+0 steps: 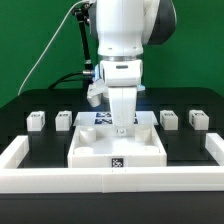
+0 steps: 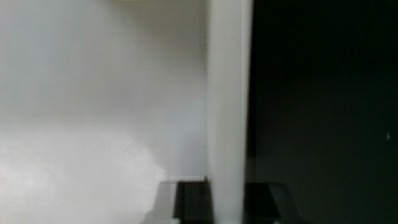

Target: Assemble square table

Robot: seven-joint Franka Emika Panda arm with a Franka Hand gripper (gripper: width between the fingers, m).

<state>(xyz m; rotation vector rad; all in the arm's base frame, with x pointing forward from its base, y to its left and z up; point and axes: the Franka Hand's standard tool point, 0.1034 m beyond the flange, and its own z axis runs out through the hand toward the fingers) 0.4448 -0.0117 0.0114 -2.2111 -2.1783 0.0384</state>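
White plastic square tray-like table top [image 1: 118, 148] sits mid black worktop [image 1: 50, 140], just behind long low white wall [image 1: 110, 182]. Gripper [image 1: 122, 127] is down over top's far raised rim [image 2: 228, 100]. Rim runs between fingers [image 2: 187, 205], 1 each side, set narrow and pressed to it, no gap visible. 4 small white tagged legs: 2 at exterior view's left [image 1: 35, 120], 2 at exterior view's right [image 1: 197, 120], well apart from gripper.

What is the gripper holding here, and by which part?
The square table top, by its raised rim: the jaws sit closed on either side of that wall.
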